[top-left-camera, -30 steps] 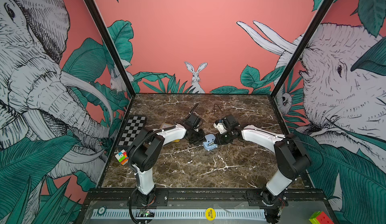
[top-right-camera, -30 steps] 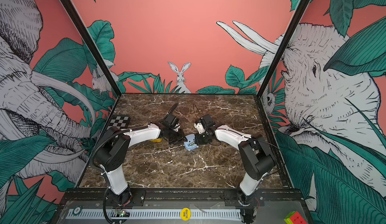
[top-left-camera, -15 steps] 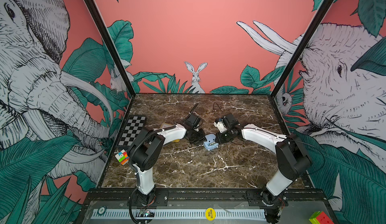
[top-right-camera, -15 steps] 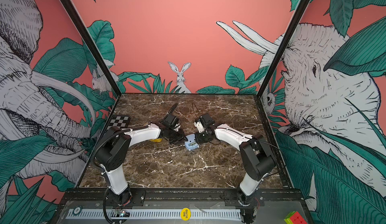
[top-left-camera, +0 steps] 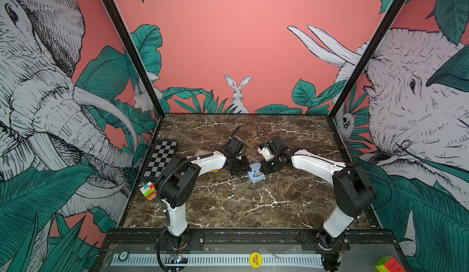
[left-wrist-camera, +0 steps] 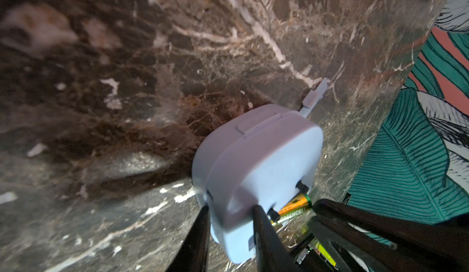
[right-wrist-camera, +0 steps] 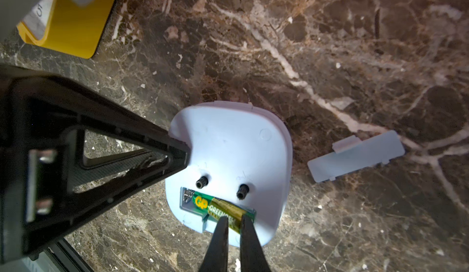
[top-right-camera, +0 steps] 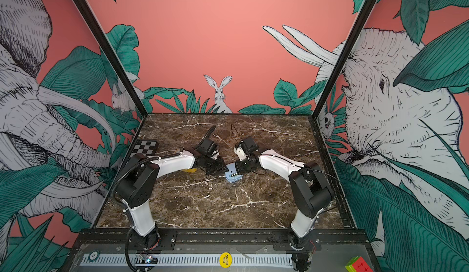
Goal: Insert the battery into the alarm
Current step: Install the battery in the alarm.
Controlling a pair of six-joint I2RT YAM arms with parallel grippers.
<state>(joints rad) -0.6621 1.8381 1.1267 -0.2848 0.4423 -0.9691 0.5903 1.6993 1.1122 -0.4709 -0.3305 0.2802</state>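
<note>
Battery [right-wrist-camera: 220, 207] between right jaws, in alarm [right-wrist-camera: 228, 151]

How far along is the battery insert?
Done: cover off, lying beside the alarm. In hand: left fingers clamp the alarm's edge; right fingers pinch the battery, spring end in, gripped end looks raised. To do: press it flat, release.

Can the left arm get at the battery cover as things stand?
Probably not yet: the left end effector is closed on the alarm, and the cover lies beyond the alarm, on its far side. Nothing else seems in the way.
</note>
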